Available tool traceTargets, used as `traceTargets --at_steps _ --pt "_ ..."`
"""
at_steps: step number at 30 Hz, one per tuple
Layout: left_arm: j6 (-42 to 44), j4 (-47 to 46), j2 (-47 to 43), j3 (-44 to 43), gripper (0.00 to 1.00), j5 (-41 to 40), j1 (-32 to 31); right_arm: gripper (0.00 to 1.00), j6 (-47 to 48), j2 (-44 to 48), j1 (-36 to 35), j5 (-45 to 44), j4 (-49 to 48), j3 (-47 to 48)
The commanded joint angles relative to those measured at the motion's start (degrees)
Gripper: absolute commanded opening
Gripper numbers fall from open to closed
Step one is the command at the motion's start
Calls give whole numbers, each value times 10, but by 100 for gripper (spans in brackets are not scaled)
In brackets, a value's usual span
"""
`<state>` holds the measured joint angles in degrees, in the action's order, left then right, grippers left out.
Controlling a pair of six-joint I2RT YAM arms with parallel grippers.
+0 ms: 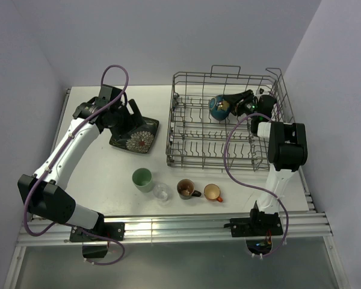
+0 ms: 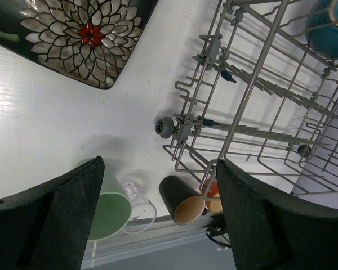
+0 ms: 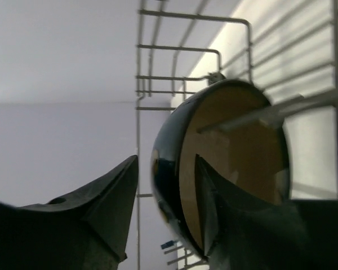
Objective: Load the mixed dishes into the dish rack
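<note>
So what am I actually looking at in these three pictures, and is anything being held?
These are two robot arms bolted to the near edge of a table. The wide picture comes from a camera above and behind them. The other two come from cameras on each wrist, so the dark shapes at the bottom are that arm's own fingers. On the table lie a flowered square plate, a green cup, a small glass, a brown mug and an orange mug. A wire rack stands at the table's far right. The right pincer reaches into it, one finger either side of the rim of a blue bowl; whether it grips tight, I cannot tell. The left pincer hangs open and empty near the plate.
</note>
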<state>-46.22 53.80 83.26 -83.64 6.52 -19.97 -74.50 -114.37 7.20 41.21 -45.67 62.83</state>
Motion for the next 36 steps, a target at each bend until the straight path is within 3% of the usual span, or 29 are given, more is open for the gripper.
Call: traceTargets --at_steps 1,12,16,19,26,36 --pt "-5 -15 -5 -3 86 8 -3 53 29 34 10 -15 24 -9" --pt "-10 59 -2 7 88 -62 -4 58 165 56 6 13 209 78" --pt "-7 105 3 36 87 -85 -5 77 213 71 6 -2 282 101" --pt "-10 112 -15 72 86 -91 -8 82 237 86 4 -21 339 120" --pt "-23 100 -84 159 78 -73 -27 84 298 133 -17 -108 476 142" --pt "-18 57 -77 225 71 -70 -54 84 295 219 -31 -118 496 116"
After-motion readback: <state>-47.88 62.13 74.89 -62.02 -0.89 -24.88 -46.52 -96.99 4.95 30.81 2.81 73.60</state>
